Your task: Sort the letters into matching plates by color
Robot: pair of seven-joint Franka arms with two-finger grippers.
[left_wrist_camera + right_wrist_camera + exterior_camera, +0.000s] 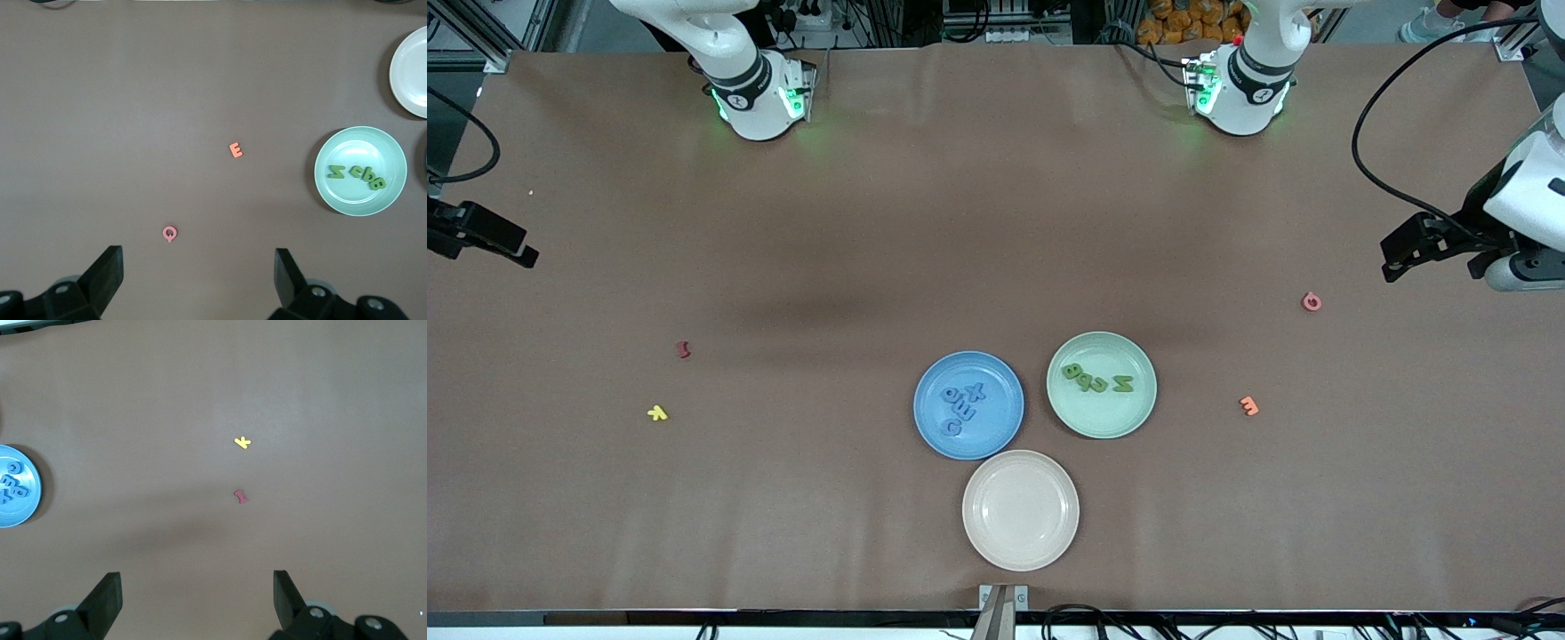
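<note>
Front view: blue letters [963,406] are seen in the blue plate [929,425], green letters [1096,380] in the green plate [1129,416]; the left tool [199,283] and right tool [197,603] are held wide open, empty, over the worktop [871,222].

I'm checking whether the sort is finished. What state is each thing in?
blue plate: holds four blue letters
green plate: holds four green letters
beige plate: empty
pink, orange, red, yellow letters: on table
left gripper: open, empty
right gripper: open, empty
</note>
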